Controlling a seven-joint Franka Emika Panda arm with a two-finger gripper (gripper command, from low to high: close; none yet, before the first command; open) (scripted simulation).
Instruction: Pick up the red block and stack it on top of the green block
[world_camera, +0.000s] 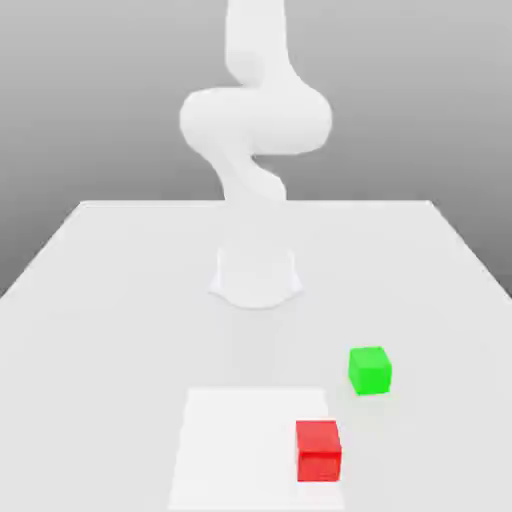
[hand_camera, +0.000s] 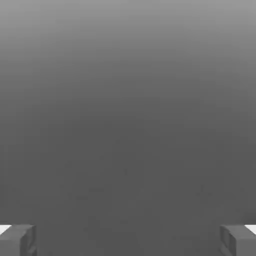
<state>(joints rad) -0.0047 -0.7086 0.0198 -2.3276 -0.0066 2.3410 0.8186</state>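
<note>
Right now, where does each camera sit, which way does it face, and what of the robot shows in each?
Exterior view: off the arm, across the table from the base, looking at the white arm head-on; red block nearest, green block behind it toward the exterior view's right.
Hand view: on the hand, facing plain grey; the open gripper shows its two fingertips at the frame's corners.
Shared: no object; only the robot's own body.

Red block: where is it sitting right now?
In the exterior view, the red block sits on the table, front right, just nearer the camera than the green block.
</note>
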